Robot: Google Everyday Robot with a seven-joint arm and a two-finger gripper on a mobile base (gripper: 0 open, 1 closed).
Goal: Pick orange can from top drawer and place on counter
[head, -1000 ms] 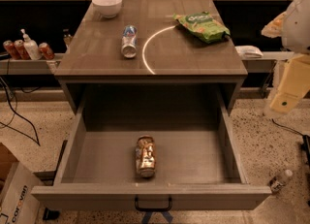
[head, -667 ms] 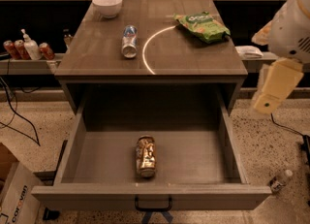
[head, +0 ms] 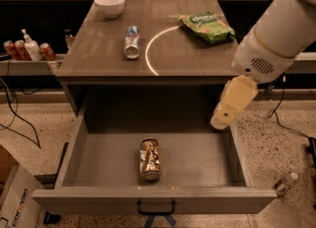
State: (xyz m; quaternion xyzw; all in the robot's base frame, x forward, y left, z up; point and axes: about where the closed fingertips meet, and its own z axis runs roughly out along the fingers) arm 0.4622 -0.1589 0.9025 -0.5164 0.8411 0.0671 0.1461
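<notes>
The orange can [head: 149,159] lies on its side, dented, in the front middle of the open top drawer [head: 69,160]. The drawer has a small black handle [head: 155,208] on its front panel. The counter [head: 192,54] above it is grey-brown wood grain with a pale curved arc [head: 154,44]. My arm comes in from the upper right. My gripper [head: 222,117] hangs at the end of a cream link over the drawer's right side, above and to the right of the can, apart from it.
On the counter lie a silver-and-blue can [head: 132,41], a white bowl [head: 109,4] and a green snack bag [head: 207,26]. Red cans [head: 47,51] and a pump bottle [head: 31,48] stand on a shelf at left. A small bottle [head: 285,183] lies on the floor at right.
My arm has swung in from the right edge toward the left and down, and now reaches over the drawer's right side. The can has not moved.
</notes>
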